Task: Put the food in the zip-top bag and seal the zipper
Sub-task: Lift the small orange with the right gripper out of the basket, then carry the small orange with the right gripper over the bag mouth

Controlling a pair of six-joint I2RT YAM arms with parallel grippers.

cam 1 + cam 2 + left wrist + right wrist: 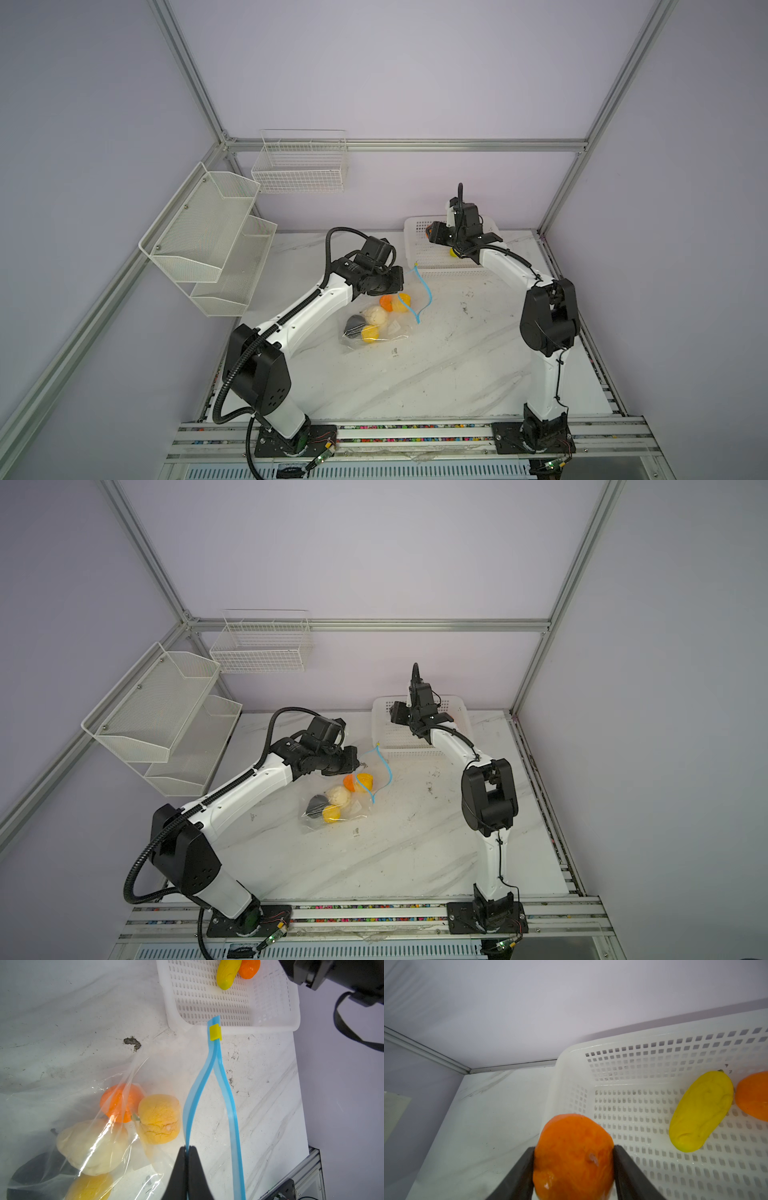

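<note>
The clear zip-top bag [52, 1097] lies mid-table, its mouth parted. My left gripper [188, 1148] is shut on one lip of the blue zipper [194, 1097], whose yellow slider [215, 1032] sits at the far end by the basket. Inside the bag are an orange ball [116, 1101], two yellow fruits [159, 1118], a cream bulb [89, 1147] and a dark lump [31, 1176]. My right gripper [573, 1149] is shut on an orange ball [571, 1142], held over the basket's corner. An elongated yellow fruit [699, 1111] and another orange ball [753, 1097] lie in the basket.
The white perforated basket [440, 272] stands at the back of the table, touching the bag's slider end. Mesh shelves [208, 241] hang on the left wall and a wire basket [299, 166] on the back wall. Metal rails [415, 432] run along the front edge.
</note>
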